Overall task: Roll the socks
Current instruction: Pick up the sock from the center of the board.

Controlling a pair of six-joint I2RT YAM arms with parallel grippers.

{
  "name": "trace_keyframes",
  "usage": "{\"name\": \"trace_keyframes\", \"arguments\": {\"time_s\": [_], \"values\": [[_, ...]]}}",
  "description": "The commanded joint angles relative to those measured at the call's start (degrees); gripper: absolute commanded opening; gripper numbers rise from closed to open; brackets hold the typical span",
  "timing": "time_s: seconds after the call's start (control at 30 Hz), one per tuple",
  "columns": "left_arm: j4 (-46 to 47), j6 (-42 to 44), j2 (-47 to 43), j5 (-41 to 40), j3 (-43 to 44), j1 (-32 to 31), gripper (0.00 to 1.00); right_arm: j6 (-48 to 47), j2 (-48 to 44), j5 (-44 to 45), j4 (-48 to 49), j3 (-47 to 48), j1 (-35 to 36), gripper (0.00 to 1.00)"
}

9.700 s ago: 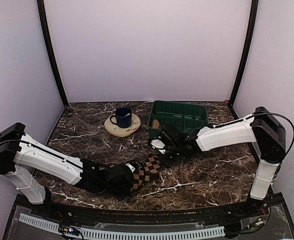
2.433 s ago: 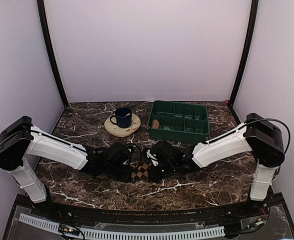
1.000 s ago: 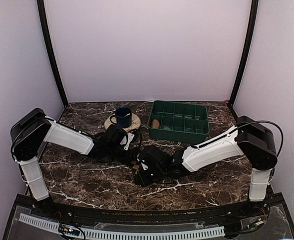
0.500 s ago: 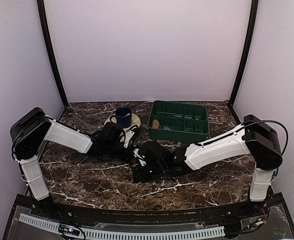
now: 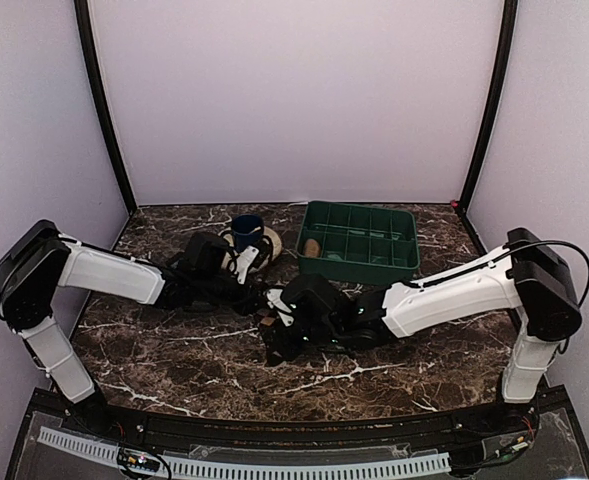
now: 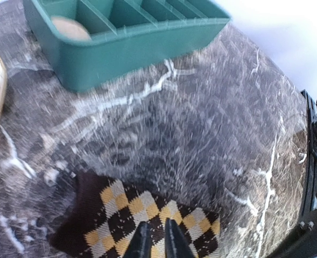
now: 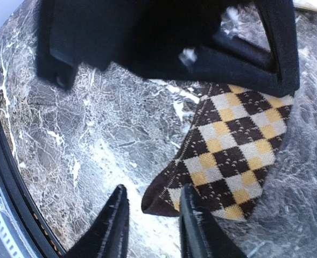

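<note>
Left arm (image 5: 109, 275) had swung outward since the previous frame | left gripper (image 6: 156, 239) nearly closed over argyle sock (image 7: 228, 156), grip unclear | sock lay mid-table (image 5: 174, 350) | right gripper (image 7: 154, 215) open, astride its corner | risk: pinching one layer would unfold it

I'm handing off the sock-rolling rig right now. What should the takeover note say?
Left tool: fingers nearly together, nothing seen in them, above the argyle sock's edge.
Right tool: open, fingers straddling that sock's dark end.
Argyle sock: lying flat on the table, unrolled.
Tan sock: bundled in a left-end compartment of the green tray.
Done: tan sock. Left: roll the argyle sock.
</note>
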Motion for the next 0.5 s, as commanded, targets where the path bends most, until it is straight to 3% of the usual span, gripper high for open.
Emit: {"name": "trace_keyframes", "arguments": {"time_s": [0.0, 0.13, 0.33, 0.47], "values": [[-1.29, 0.08, -6.12, -3.28, -1.93, 0.72, 0.15, -4.27, -4.67, 2.71, 0.43, -1.74, 0.56, 0.33], [-1.38, -1.29, -9.83, -4.14, -4.72, 1.08, 0.21, -6.98, -7.15, 4.21, -0.39, -3.78, -0.22, 0.41], [-1.84, -3.03, -17.58, -6.49, -10.09, 1.09, 0.25, -9.67, -10.31, 4.56, -1.5, -5.56, -1.87, 0.43], [-3.04, -4.99, -23.01, -7.83, -13.57, 1.04, 0.28, -16.34, -10.21, 3.84, -4.13, -5.84, -2.24, 0.45]]}}
